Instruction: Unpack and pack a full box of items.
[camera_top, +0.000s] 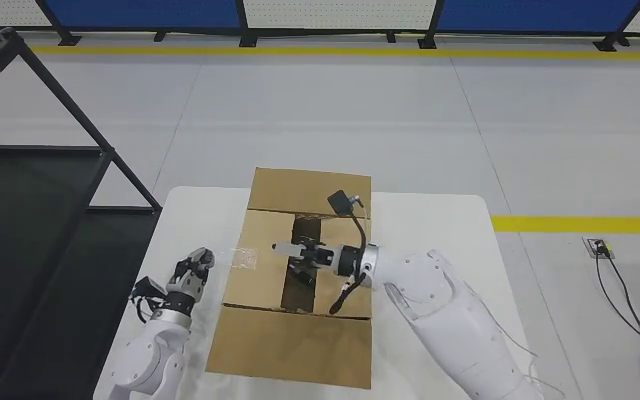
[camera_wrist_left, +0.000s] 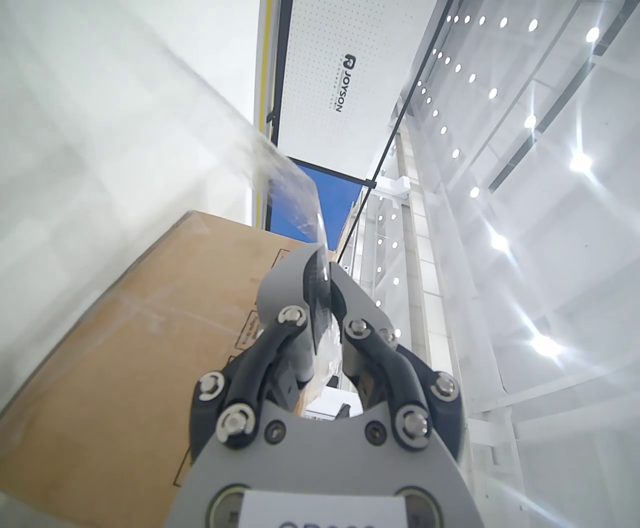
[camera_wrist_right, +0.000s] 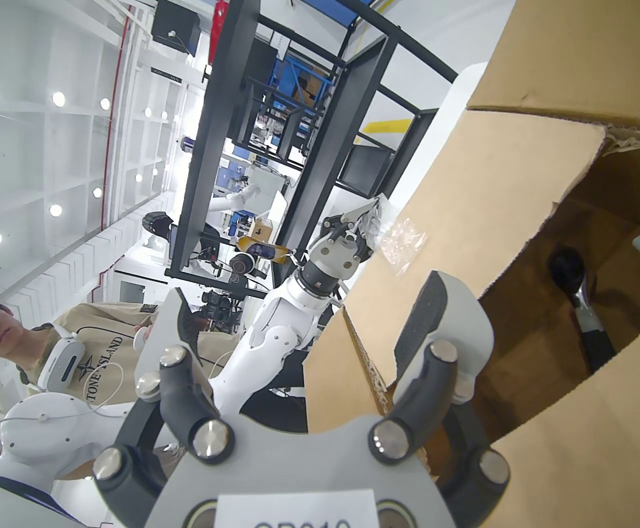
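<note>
Standing beside the table, I recorded the following, with 12 o'clock taken as pointing away from the robot in the top view.

1. The cardboard box sat mid-table, its long axis running 12 to 6. Its side flaps were folded inward, and a narrow dark opening showed between them.

2. The right gripper hung over that opening, pointing toward 9 o'clock. Its jaws were spread wide and held nothing. From the right wrist view, one finger sat just above the torn edge of a flap.

3. A dark item with a shiny neck lay deep in the box, below and beyond that finger. Its exact kind could not be determined.

4. The left gripper was stationed at 9 o'clock of the box, just off its side wall. It was pinched closed on a piece of clear plastic film. The film stretched from the fingertips toward the box.

Assessment: the box's contents lay straight beneath the right gripper, while the left was occupied and outside the walls. The right arm was therefore plainly the nearer. Any pick would seemingly require it to turn downward into the narrow gap, and the flap edge presented a snagging risk.
</note>
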